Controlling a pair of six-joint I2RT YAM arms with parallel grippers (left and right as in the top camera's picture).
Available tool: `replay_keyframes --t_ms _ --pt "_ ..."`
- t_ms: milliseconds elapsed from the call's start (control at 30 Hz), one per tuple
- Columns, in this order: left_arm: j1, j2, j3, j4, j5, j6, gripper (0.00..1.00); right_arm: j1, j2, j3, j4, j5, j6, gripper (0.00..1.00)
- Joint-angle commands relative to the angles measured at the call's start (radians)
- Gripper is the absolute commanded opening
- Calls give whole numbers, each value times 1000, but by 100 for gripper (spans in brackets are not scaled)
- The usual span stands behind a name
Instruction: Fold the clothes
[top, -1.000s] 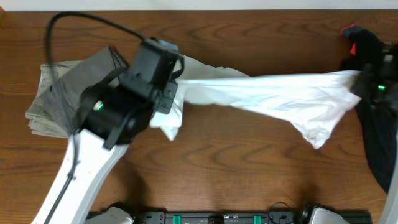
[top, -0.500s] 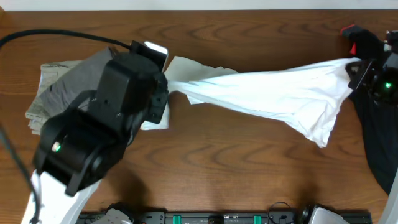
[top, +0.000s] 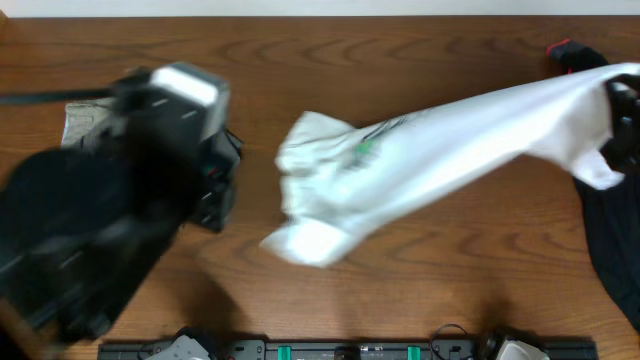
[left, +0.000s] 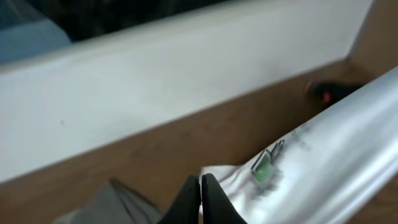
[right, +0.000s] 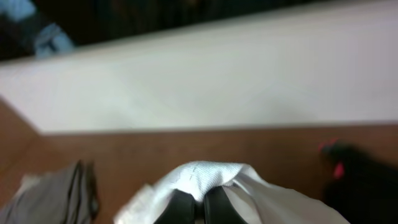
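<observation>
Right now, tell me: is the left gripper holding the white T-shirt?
No. The left gripper is shut on nothing; overhead, bare table separates it from the white T-shirt.

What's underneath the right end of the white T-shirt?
A black garment shows past the edge of the white T-shirt; how far it runs beneath is covered.

- Nothing is reading clearly anywhere.
- white T-shirt (top: 450, 150) is showing a small green-and-dark label (top: 362, 150) near its bunched end, too blurred to read.
</observation>
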Motion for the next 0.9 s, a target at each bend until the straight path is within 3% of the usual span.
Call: replay_keyframes --t_ms 0,267,533,767,867 --pt "-16 -5 109 -36 -16 8 6 -14 -23 93 -12 107 72 1" --pt "-16 64 90 -238 46 -73 13 -13 2 117 -70 106 80 1" --pt "-16 253 71 -322 124 -74 14 -13 62 117 -23 103 122 1" --pt "-16 326 71 -270 129 -75 14 -13 95 122 270 45 274 1" --pt "-16 328 71 -232 222 -74 17 -13 95 137 443 35 387 1"
